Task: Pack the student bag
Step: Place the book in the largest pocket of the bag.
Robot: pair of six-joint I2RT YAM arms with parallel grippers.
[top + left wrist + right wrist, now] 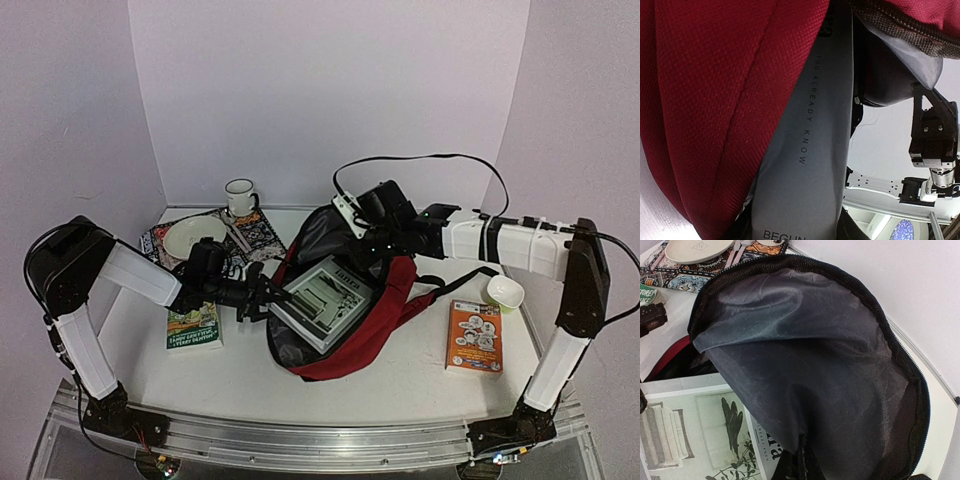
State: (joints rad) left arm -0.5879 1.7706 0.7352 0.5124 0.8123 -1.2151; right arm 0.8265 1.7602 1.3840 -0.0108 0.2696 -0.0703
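The white table (400, 385) carries everything. The bag (385, 310), dark red with a grey lining, lies in the middle of the table, between the two arms. Its mouth is open and faces up and to the left, and its black straps trail off to the right.

The right gripper (345, 215) is at the far rim of the bag. It is pinched fully closed on the bag's upper flap and holds the flap up, so the grey lining hangs like a curtain in front of its wrist camera.

The left gripper (268, 297) reaches in from the left at the near side of the opening. Its jaws are partly spread and clamped on the edge of a grey book (325, 300). In its wrist view the book's grey edge, printed "YOU ALREADY KNOW", runs straight up from between the fingers, with red fabric pressed against it on the left. The book lies tilted in the mouth of the bag, its cover showing and its right part under the raised flap.

A patterned mat (262, 232) lies at the far left. An orange book (475, 337) lies flat to the right of the bag, apart from it. A green book (194, 325) lies flat on the left, just under the left arm.

A pale plate (195, 237) sits on the mat, with cutlery (238, 238) beside it. A white mug (240, 196) stands at the mat's far edge. A small white bowl (504, 292) sits just beyond the orange book.
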